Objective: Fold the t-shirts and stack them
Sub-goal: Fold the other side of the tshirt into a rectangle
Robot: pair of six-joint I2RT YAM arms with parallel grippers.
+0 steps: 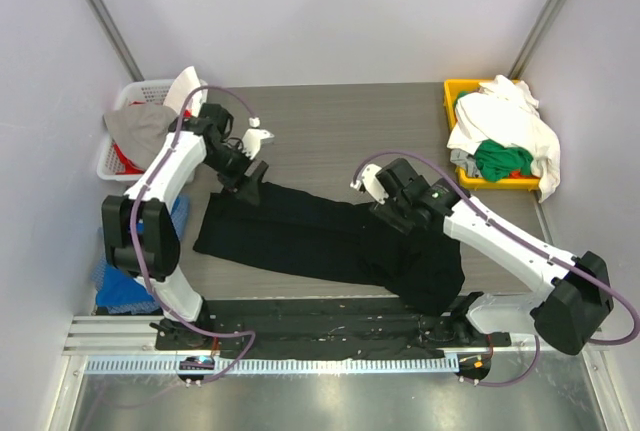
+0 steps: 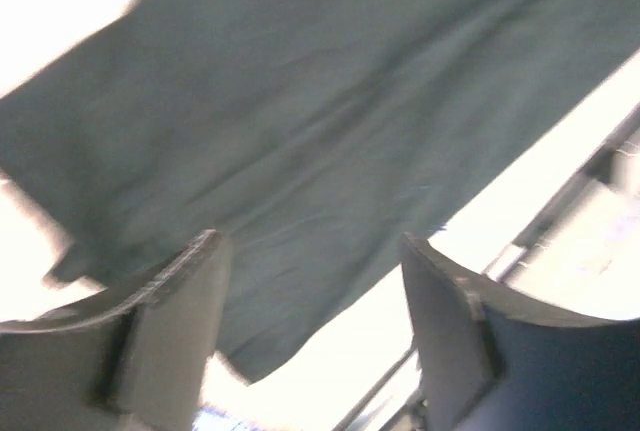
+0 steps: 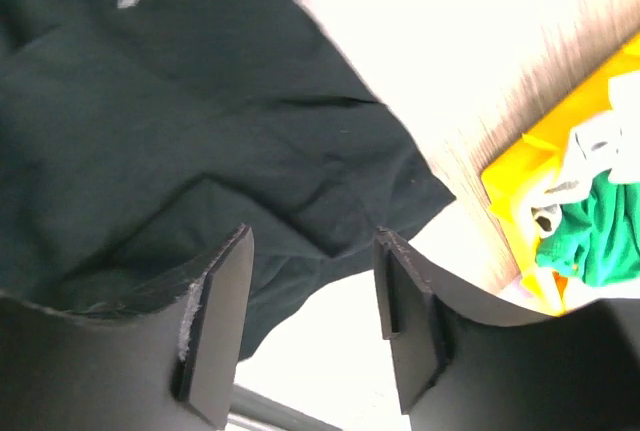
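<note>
Left fingers [image 2: 170,321] and right fingers [image 3: 215,331] parted, empty, over soft creased black t-shirt [image 1: 300,236], woodgrain table [image 1: 340,131]

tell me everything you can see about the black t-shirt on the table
The black t-shirt is soft, matte, plain fabric, lying as a long wrinkled band across the wood-grain table, bunched thicker at its right end. The left gripper at its far-left corner and the right gripper over the bunched part stand open, holding nothing.
</note>
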